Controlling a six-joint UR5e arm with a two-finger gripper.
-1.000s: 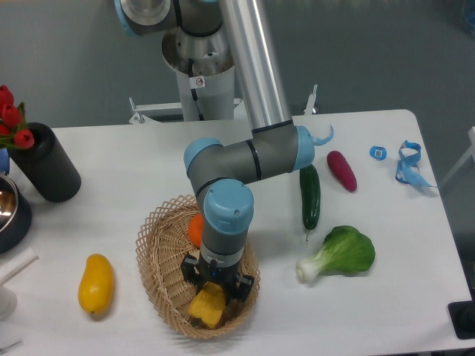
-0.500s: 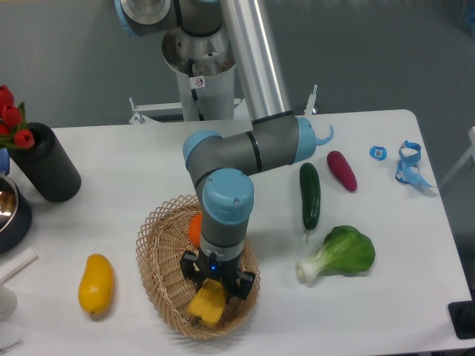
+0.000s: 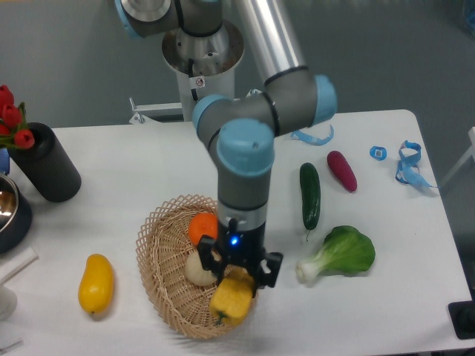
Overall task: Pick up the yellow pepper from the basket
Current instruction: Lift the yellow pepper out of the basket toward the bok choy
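The yellow pepper (image 3: 231, 300) hangs over the basket's right part, lifted off the wicker, held from above by my gripper (image 3: 237, 284), which is shut on it. Its lower lobes and a bit of greenish stem show below the black fingers. The tan wicker basket (image 3: 158, 276) sits at the table's front centre. Inside it lie an orange fruit (image 3: 202, 227) and a pale round item (image 3: 199, 268), both just left of my wrist.
A smooth yellow oval fruit (image 3: 96, 282) lies left of the basket. Right of it are a cucumber (image 3: 309, 195), a bok choy (image 3: 340, 254) and a purple eggplant (image 3: 341, 170). A black vase with tulips (image 3: 43, 161) stands far left; blue clips (image 3: 406, 164) far right.
My gripper has risen and shifted slightly right with the yellow pepper in it, lifting it off the basket floor. The orange fruit and the pale item are now uncovered.
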